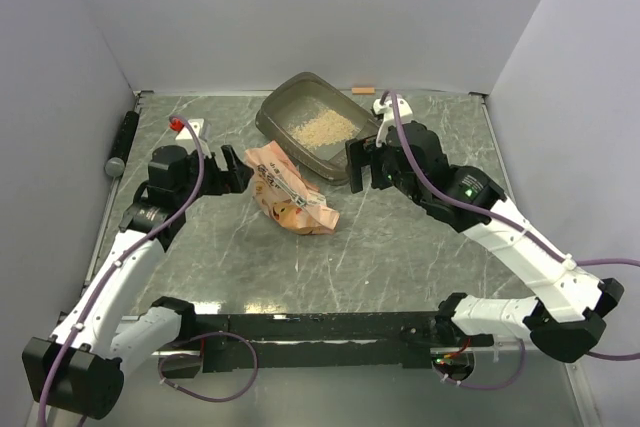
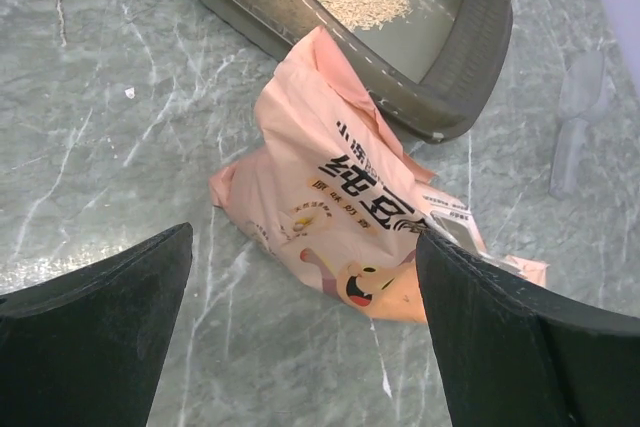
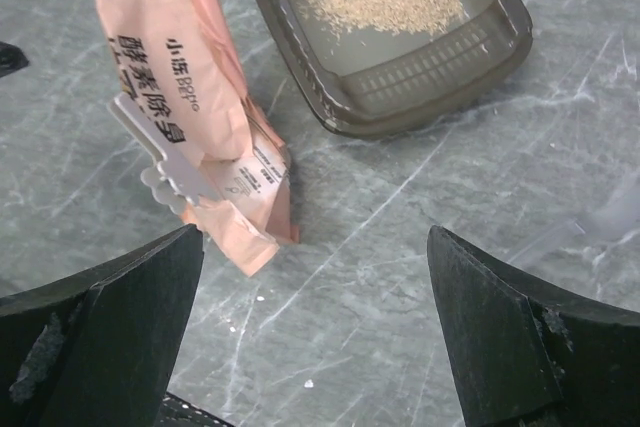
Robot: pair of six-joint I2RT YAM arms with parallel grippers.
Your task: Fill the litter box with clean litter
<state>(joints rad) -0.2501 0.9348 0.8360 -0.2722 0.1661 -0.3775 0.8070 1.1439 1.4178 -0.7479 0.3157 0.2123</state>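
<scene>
Pink bag [image 1: 290, 192] is lying mid-desk, just beside the litter box [image 1: 272, 115] by the far edge. Left gripper [image 1: 233, 175] and right gripper [image 1: 363, 169] are flanking it, jaws spread, empty; pinching opposite ends seems safest.

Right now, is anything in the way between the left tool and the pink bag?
No, nothing I can see. The left tool is open just beside the pink bag, with only bare table between them. The bag lies right next to the litter box, and nothing sits between those two either.
</scene>
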